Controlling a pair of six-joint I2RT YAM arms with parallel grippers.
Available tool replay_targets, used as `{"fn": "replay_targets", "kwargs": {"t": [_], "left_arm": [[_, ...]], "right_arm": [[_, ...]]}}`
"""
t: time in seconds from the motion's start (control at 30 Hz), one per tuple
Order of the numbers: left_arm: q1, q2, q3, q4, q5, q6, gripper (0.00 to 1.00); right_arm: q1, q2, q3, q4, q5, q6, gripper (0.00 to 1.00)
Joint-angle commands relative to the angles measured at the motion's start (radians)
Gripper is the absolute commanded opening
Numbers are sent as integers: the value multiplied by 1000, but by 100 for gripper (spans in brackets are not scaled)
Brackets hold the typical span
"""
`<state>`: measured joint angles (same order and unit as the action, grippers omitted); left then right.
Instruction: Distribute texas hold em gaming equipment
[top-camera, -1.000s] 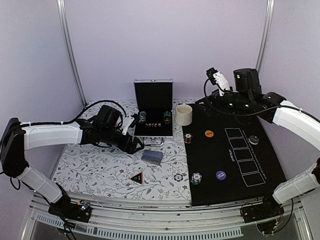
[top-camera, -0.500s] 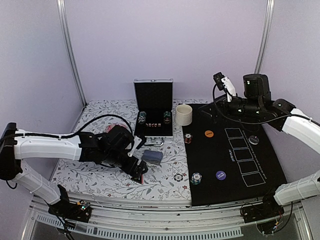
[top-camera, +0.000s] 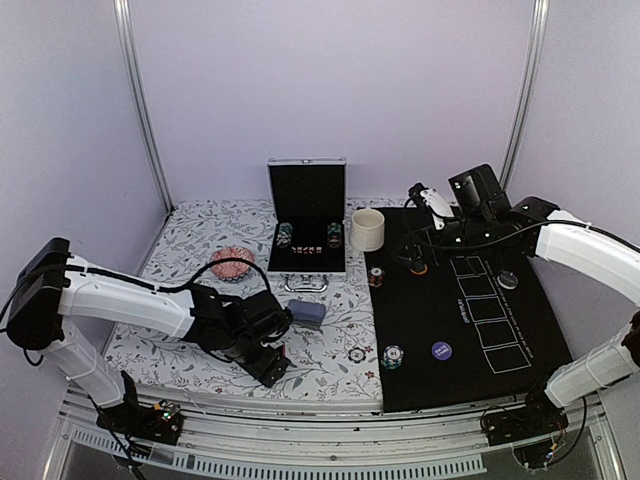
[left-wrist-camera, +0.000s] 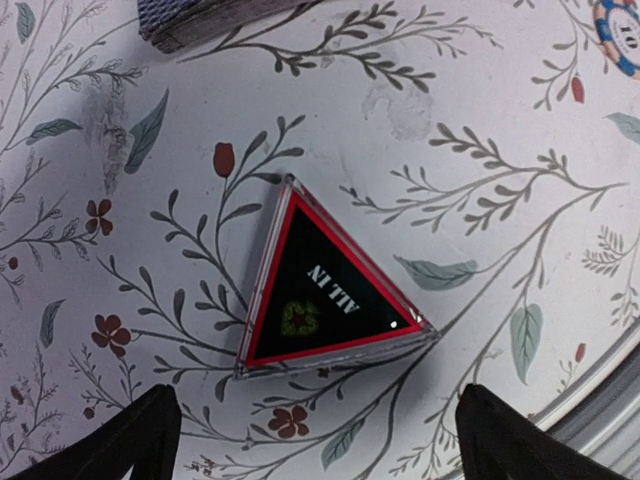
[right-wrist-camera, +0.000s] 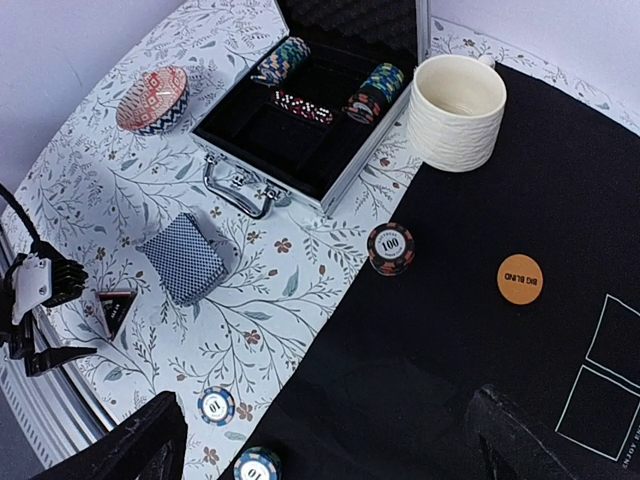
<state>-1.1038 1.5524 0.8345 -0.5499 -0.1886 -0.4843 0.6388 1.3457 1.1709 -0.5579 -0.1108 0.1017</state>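
Left gripper (left-wrist-camera: 318, 445) spread wide over the triangle marker (left-wrist-camera: 325, 300) — fingers clear of it, right gripper (right-wrist-camera: 330, 440) open, empty, above black mat (right-wrist-camera: 480, 180)

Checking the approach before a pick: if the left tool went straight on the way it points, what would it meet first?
Most likely the black red-edged triangle marker, flat on the floral cloth, ahead of the open left tool; nothing shows between them, though depth is unclear.
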Motion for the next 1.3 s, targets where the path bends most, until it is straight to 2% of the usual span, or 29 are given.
{"fn": "replay_targets", "kwargs": {"t": [0.0,0.43,1.27], "left_arm": [[-18,22,28,-6,-9,-2,98],[-12,12,26,7,63,64,98],[127,26,30,99,170,192,95]], "right_arm": [[6,-4,-12,-69,47,18,99],[6,11,-27,-130,61,21,99],[6,30,-41,-124,39,40,99]]}}
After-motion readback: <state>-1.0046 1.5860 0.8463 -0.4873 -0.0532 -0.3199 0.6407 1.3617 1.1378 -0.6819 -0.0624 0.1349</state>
